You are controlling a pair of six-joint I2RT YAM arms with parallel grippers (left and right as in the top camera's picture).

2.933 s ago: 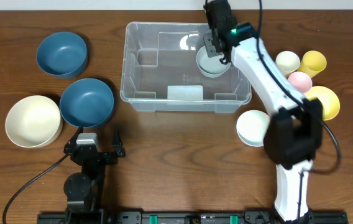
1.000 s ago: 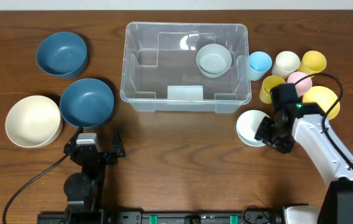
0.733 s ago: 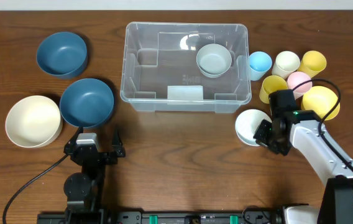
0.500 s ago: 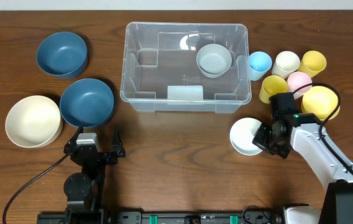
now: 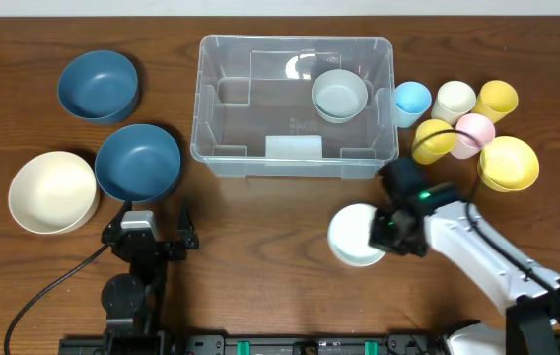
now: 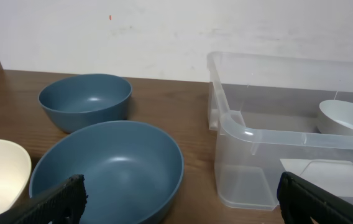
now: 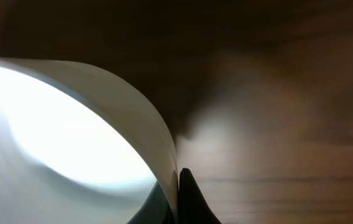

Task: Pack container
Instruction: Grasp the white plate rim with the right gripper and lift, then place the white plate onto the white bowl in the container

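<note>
Seen from overhead, the clear container (image 5: 295, 41) sits at upper centre of the worktop (image 5: 260, 256) with a pale bowl (image 5: 340, 95) in its upper right corner. The right end effector (image 5: 384, 232), lower right of centre, pinches the rim of a white bowl (image 5: 354, 237), and the left end effector (image 5: 152, 229) stands wide at lower left. The left wrist view has two blue bowls (image 6: 108, 168) at left and the container at right. In the right wrist view dark fingers (image 7: 192, 202) clamp the white bowl's rim at bottom centre.

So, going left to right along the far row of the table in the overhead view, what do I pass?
dark blue round bowl → large clear plastic rectangular container → small light blue cup → small cream cup → small yellow cup
</note>
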